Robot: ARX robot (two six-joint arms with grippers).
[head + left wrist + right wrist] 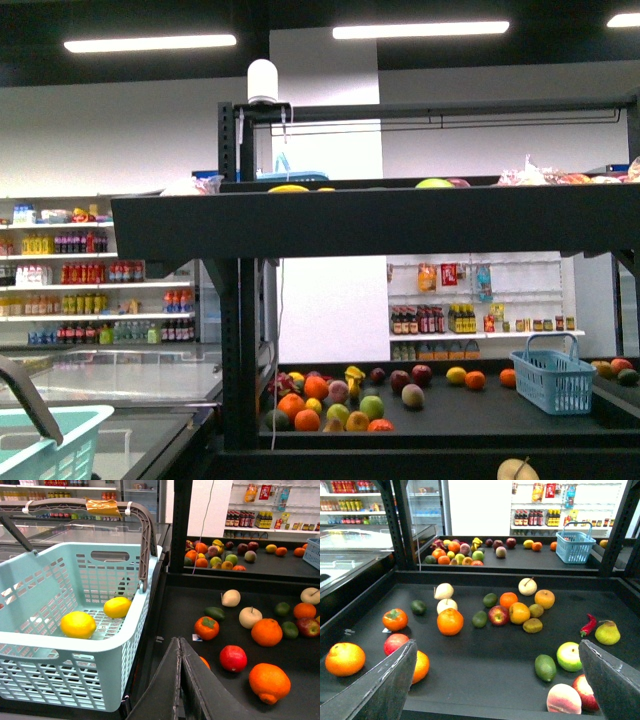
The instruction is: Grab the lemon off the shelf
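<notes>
Lemon (528, 543) on far shelf (485, 672) tier looks light, firm, waxy; grab across middle w/ wide-open right claw (500, 680); left claw (181, 652) shut.

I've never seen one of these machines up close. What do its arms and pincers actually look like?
Only the pincers show, and only in the wrist views; the arms themselves are out of view. The left pincer has two dark grey, flat fingers tapering to a narrow tip. The right pincer has two broad grey fingers with scuffed, worn-looking surfaces and lighter edges. No cables or markings are visible.
</notes>
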